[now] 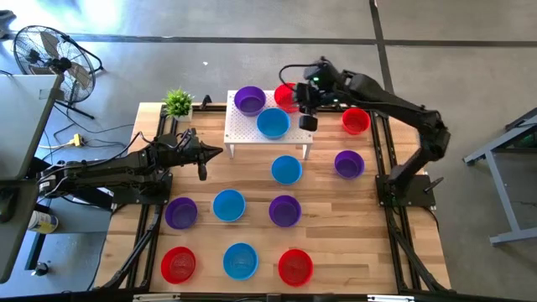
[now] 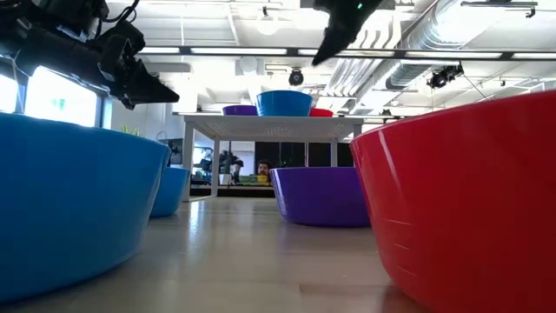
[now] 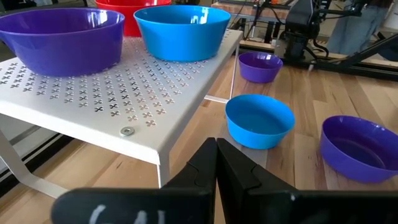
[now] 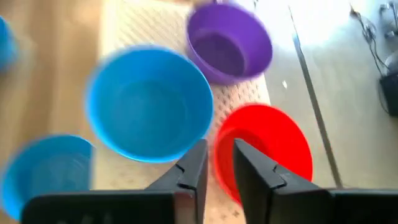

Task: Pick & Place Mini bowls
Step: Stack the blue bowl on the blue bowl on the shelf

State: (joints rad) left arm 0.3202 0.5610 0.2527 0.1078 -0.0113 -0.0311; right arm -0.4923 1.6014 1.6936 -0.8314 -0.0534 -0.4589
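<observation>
Three mini bowls stand on the white perforated stand (image 1: 252, 134): purple (image 1: 249, 100), blue (image 1: 273, 122) and red (image 1: 285, 94), the red one partly hidden by my right gripper. My right gripper (image 4: 219, 163) hovers over the stand, fingers pointing down and a narrow gap apart, above the red bowl's rim (image 4: 261, 143) beside the blue bowl (image 4: 149, 102). In the low view it (image 2: 334, 39) is well above the bowls. My left gripper (image 1: 201, 168) is shut and empty, off the stand's left near corner (image 3: 127, 130).
Several more bowls sit on the wooden table: red (image 1: 356, 121), purple (image 1: 349, 164) and blue (image 1: 286, 169) near the stand; blue (image 1: 228, 205) and two purple (image 1: 284, 210) (image 1: 180, 213) mid-table; red, blue, red along the near edge (image 1: 240, 261). A green plant (image 1: 177, 102) stands at the far left.
</observation>
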